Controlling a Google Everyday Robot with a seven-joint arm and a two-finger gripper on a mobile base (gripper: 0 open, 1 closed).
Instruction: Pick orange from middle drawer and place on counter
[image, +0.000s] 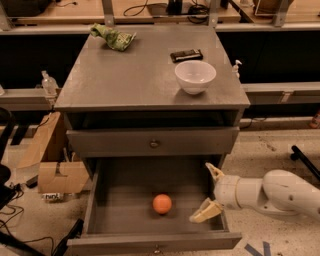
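Observation:
The orange (162, 203) lies on the floor of the open middle drawer (125, 210), near its centre front. My gripper (206, 194) comes in from the right on a white arm, over the drawer's right part, to the right of the orange and apart from it. Its two tan fingers (204, 212) are spread wide and hold nothing. The grey counter (135, 75) tops the cabinet above.
On the counter stand a white bowl (195, 76), a dark flat packet (186, 55) and a green crumpled bag (113, 37). A closed drawer front (153, 143) sits above the open drawer. Cardboard boxes (50, 165) stand left of the cabinet. A pale wooden benchtop (65, 10) runs behind.

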